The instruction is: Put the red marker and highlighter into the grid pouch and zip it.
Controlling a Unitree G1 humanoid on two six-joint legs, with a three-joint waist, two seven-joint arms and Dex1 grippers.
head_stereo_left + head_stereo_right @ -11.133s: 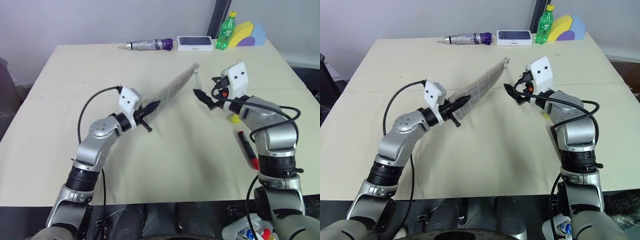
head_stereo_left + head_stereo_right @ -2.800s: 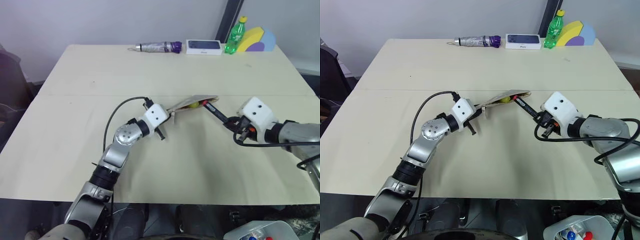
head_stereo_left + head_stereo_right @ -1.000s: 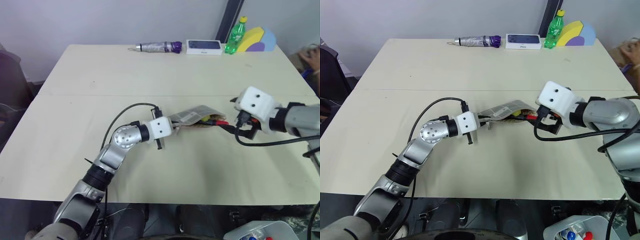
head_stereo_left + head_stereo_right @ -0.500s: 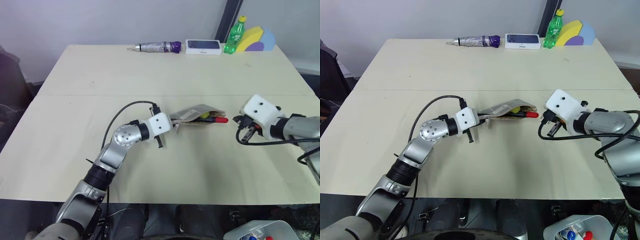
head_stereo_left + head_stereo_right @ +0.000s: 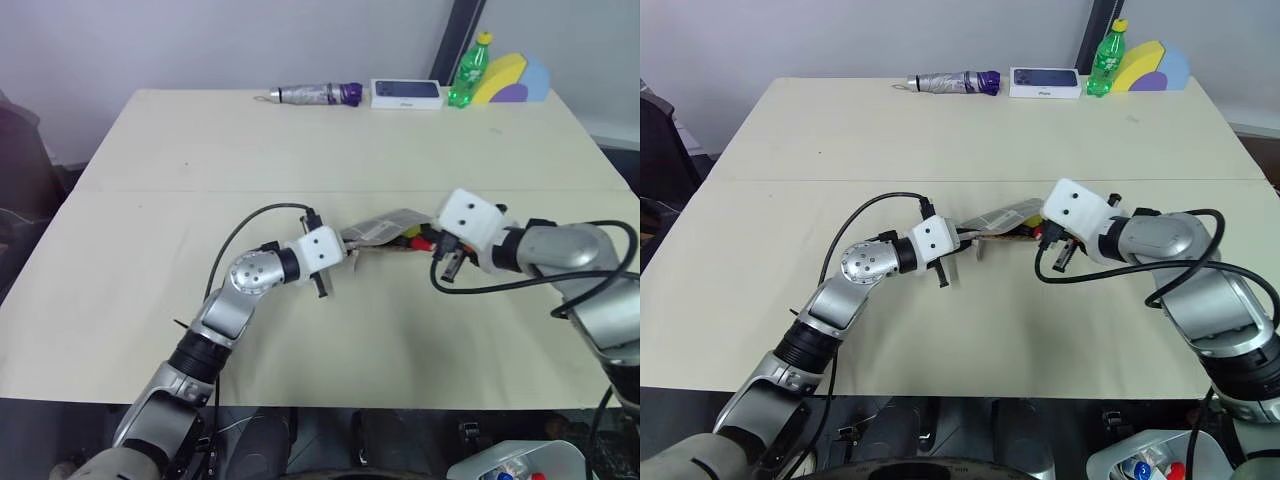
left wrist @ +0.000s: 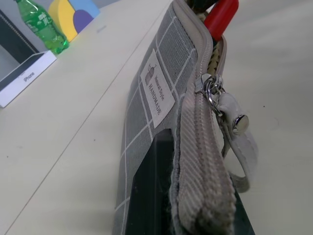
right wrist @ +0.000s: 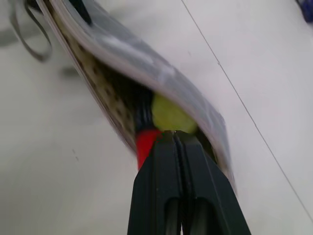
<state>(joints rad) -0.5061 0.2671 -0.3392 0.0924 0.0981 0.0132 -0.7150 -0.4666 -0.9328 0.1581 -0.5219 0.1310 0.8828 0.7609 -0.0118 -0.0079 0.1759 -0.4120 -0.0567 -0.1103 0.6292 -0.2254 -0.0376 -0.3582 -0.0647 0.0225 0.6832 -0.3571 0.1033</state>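
The grid pouch (image 5: 384,226) is held off the table by its left end, with my left gripper (image 5: 347,244) shut on it. In the left wrist view the grey gridded pouch (image 6: 146,117) shows its white label and its zipper pull (image 6: 211,91). The mouth at the pouch's right end is open. The red marker (image 7: 145,143) and the yellow highlighter (image 7: 171,115) lie inside that mouth, and the marker's red end (image 6: 221,14) pokes out a little. My right gripper (image 7: 177,139) is shut with nothing between its fingers, its tips against the marker and highlighter ends at the pouch mouth (image 5: 424,240).
Along the far edge of the beige table (image 5: 250,150) lie a folded umbrella (image 5: 312,94), a phone box (image 5: 407,93), a green bottle (image 5: 468,68) and a yellow-and-purple wedge (image 5: 508,78). A black cable (image 5: 250,225) loops over my left arm.
My right gripper shut, drew back to the right, then came left to the pouch mouth. The red marker now sticks out less than half a second ago. The left gripper has moved lower.
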